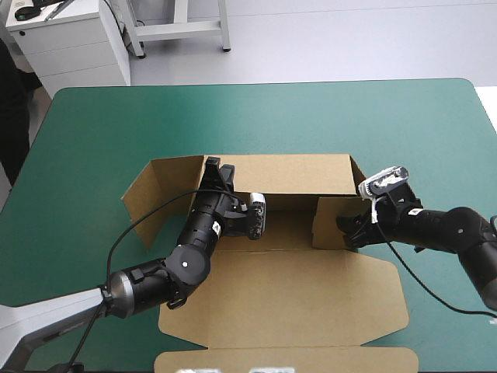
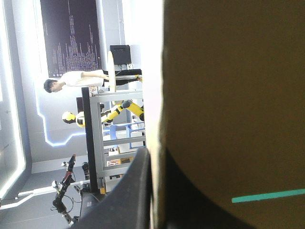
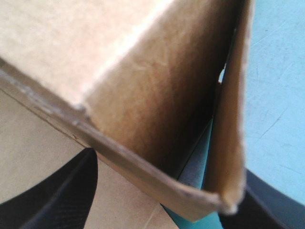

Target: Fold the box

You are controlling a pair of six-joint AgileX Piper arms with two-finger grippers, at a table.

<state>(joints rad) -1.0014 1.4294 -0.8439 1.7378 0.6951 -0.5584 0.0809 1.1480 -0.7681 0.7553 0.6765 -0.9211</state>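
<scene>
The brown box [image 1: 279, 303] lies at the table's middle, its back wall [image 1: 287, 172] raised and its lid flat toward the front. My left gripper [image 1: 211, 172] is at the back wall's left end. In the left wrist view it [image 2: 155, 181] is shut on the board's edge [image 2: 228, 95], one black finger [image 2: 136, 191] on each side. My right gripper [image 1: 347, 231] is at the short raised right wall [image 1: 332, 221]. In the right wrist view it [image 3: 171, 167] stands open, fingers [image 3: 62, 191] apart, the wall's folded corner [image 3: 157, 119] between them.
A side flap [image 1: 144, 198] of the box sticks out at an angle beyond the back wall's left end. The teal-green cover [image 1: 101, 132] shows all around the box. The table's far edge runs near white furniture [image 1: 70, 39].
</scene>
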